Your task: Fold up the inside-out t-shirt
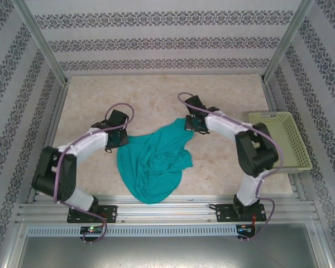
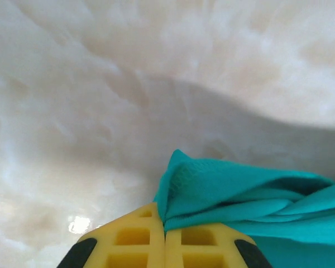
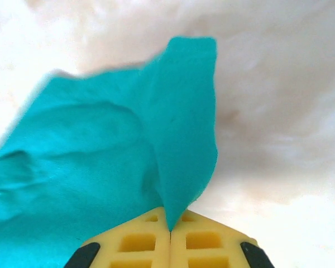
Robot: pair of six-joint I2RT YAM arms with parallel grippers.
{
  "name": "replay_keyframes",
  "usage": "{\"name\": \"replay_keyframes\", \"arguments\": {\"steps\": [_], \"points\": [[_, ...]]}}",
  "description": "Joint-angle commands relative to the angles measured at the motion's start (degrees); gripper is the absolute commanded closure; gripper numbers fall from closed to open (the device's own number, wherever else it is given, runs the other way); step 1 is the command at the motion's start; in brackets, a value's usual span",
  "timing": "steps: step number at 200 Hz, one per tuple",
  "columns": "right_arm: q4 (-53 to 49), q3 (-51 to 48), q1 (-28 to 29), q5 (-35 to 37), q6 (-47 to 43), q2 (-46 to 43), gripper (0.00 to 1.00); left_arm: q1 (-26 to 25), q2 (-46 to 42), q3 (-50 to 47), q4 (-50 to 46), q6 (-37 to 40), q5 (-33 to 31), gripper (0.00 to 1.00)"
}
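Note:
The teal-green inside-out t-shirt [image 1: 153, 162] lies crumpled between the two arms, its lower end near the table's front edge. My left gripper [image 1: 118, 137] is at the cloth's upper left corner. Its yellow fingers [image 2: 131, 237] are pressed together on a fold of the t-shirt [image 2: 234, 195]. My right gripper [image 1: 192, 127] is at the upper right corner. There the yellow fingers [image 3: 204, 240] pinch an edge of the t-shirt [image 3: 100, 156], which rises from between them. Both pinched corners look lifted a little off the table.
A pale yellow-green basket [image 1: 280, 139] stands at the right edge of the beige table [image 1: 151, 97], close to the right arm's elbow. Patterned walls and metal posts close in the sides and back. A metal rail runs along the front.

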Motion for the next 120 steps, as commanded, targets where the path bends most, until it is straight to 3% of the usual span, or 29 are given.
{"name": "replay_keyframes", "arguments": {"steps": [1, 74, 98, 120], "points": [[0.0, -2.7, -1.8, 6.0, -3.8, -12.0, 1.0, 2.7, -9.3, 3.0, -2.6, 1.1, -2.4, 0.96], [3.7, -10.9, -2.9, 5.6, -9.7, -46.5, 1.0, 4.5, -27.1, 9.7, -2.5, 5.8, 2.0, 0.99], [2.4, -11.4, -3.1, 3.3, -10.4, -51.5, 1.0, 4.5, -27.9, 8.6, -0.9, 6.0, 6.6, 0.97], [0.0, -14.3, -3.1, 1.9, -8.1, -51.8, 1.0, 4.4, -23.6, 6.5, -0.3, 5.5, 14.1, 0.88]]}}
